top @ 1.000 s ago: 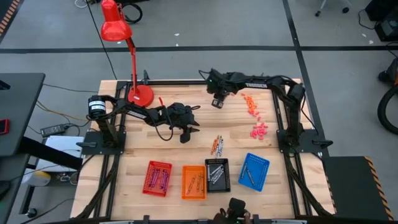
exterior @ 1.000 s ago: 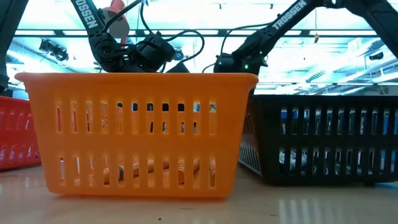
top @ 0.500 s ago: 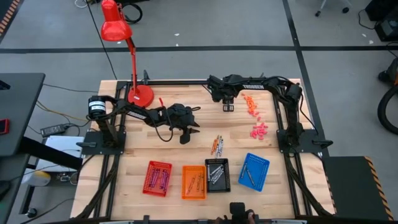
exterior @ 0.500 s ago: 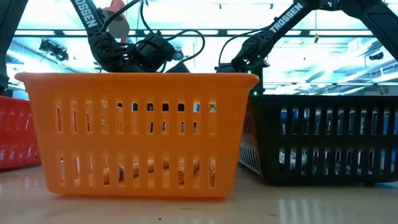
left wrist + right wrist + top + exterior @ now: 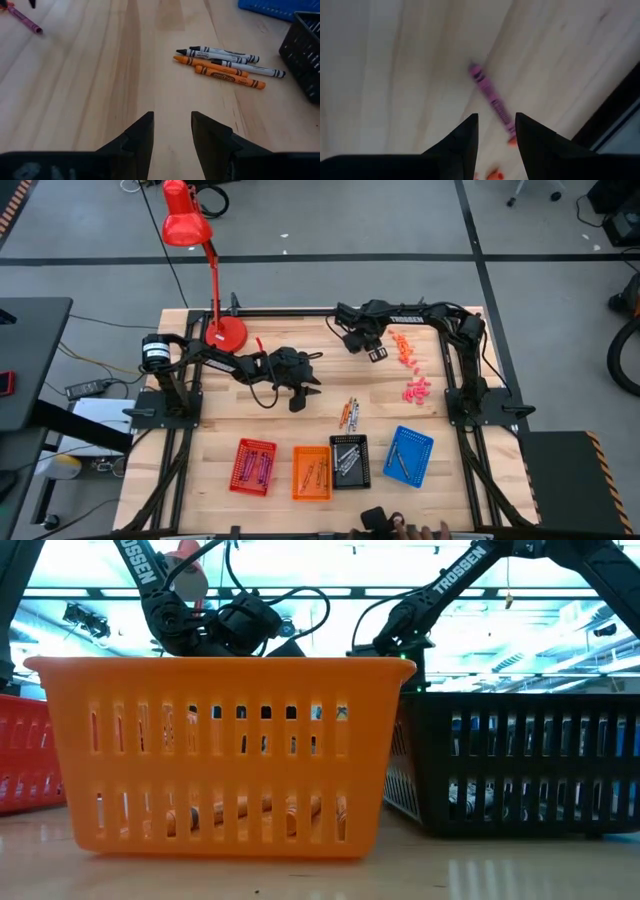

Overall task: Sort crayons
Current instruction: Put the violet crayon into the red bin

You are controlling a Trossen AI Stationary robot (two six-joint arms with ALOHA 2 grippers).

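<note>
5 loose crayons (image 5: 225, 62) lie ahead of the released left gripper (image 5: 171, 131); black tray (image 5: 305, 47) beside them; right gripper (image 5: 495, 131) released above a purple crayon (image 5: 492, 102).

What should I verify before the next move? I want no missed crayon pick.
1. Left tool empty, fingers apart: ok.
2. Right tool empty, fingers apart: ok.
3. Loose crayons lie flat on bare wood ahead of the left tool: ok.
4. They lie separated for a single pick: not ok, the five touch side by side.
5. Purple crayon lies in front of the right tool: ok.
6. Black tray and orange tray unobstructed: ok.
</note>
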